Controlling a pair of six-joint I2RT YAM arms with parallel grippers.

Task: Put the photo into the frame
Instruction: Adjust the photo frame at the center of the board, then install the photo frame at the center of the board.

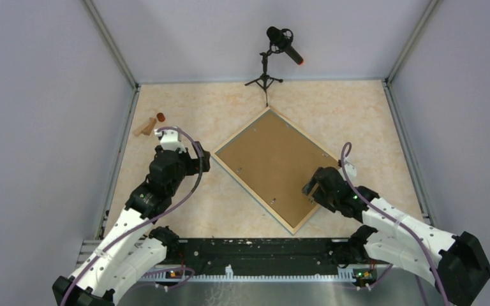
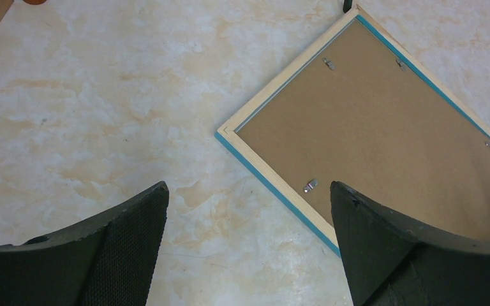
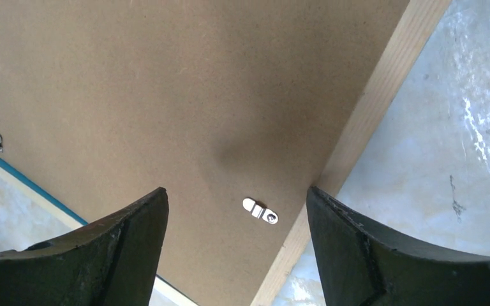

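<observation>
The frame lies face down and turned like a diamond in the middle of the table. A brown backing board fills it, with small metal clips along its edges. The photo is not in view. My left gripper hovers open over bare table just left of the frame's left corner, whose wooden rim and blue edge show in the left wrist view between the fingers. My right gripper is open above the frame's near right edge, and a metal clip lies between its fingers.
A microphone on a small tripod stands at the back, just beyond the frame's far corner. Wooden blocks and a small red-brown cylinder lie at the back left. Grey walls enclose the table on three sides.
</observation>
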